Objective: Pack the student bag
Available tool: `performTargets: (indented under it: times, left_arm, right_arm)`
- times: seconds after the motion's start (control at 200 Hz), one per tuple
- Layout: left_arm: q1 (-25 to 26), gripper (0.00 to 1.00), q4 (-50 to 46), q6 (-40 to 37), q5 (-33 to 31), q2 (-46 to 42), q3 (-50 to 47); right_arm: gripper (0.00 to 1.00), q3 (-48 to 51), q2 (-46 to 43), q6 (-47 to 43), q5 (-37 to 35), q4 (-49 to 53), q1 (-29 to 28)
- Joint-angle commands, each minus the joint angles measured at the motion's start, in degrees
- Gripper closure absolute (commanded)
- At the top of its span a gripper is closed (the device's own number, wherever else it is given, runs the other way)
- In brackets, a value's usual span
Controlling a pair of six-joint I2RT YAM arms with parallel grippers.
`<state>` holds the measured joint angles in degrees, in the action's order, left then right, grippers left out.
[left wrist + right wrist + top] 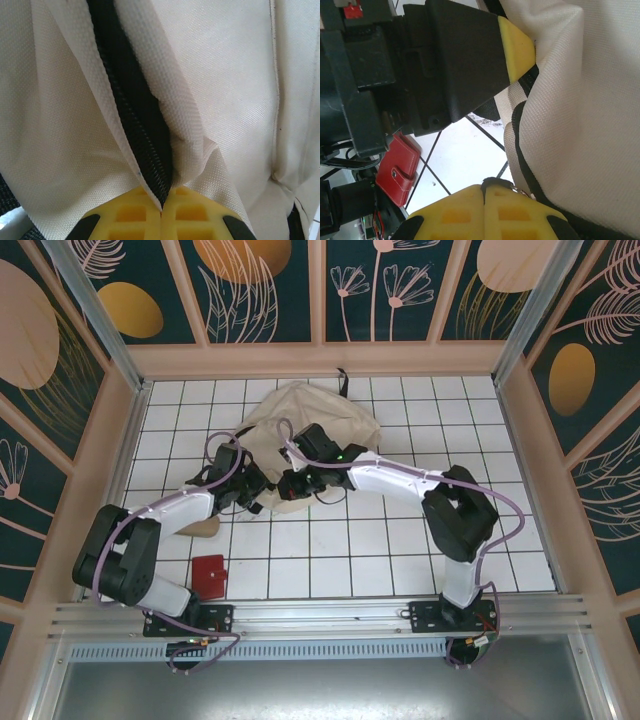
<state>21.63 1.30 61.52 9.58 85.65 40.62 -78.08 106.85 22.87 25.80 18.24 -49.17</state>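
On the tiled table [400, 560], the left gripper [161, 202] is pinching the student bag [320, 415] at its zipper [135, 115], the right gripper [484, 195] sitting closed beside it — the red wallet [210, 577] lying unpacked.

Your bag [305, 408] is the big, soft cream backpack. It lies slumped and rumpled on the far middle of the white tiled table [400, 560], and a black strap [343, 380] pokes off its far edge toward the back wall. In the left wrist view, a black zipper [132, 110] runs down between two creased folds of woven cloth; you can't tell whether it's open. In the right wrist view, black trim [519, 145] borders the cream fabric.
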Motion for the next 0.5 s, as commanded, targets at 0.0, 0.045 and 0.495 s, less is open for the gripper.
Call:
performTargets:
  times: [0.0, 0.045, 0.495]
  left_arm:
    - [0.28, 1.00, -1.03, -2.27, -1.46, 0.74, 2.79]
    - [0.02, 1.00, -2.58, -3.00, -4.05, 1.00, 3.45]
    - [-2.02, 1.00, -4.03, -4.10, -7.35, 4.02, 3.74]
  right_arm:
    - [1.00, -0.99, -1.26, -0.18, -3.59, 0.05, -0.89]
    - [1.00, 0.54, -2.83, -0.27, -5.93, 1.22, -0.38]
    - [1.00, 8.96, -7.45, 2.21, -23.35, 7.95, 4.34]
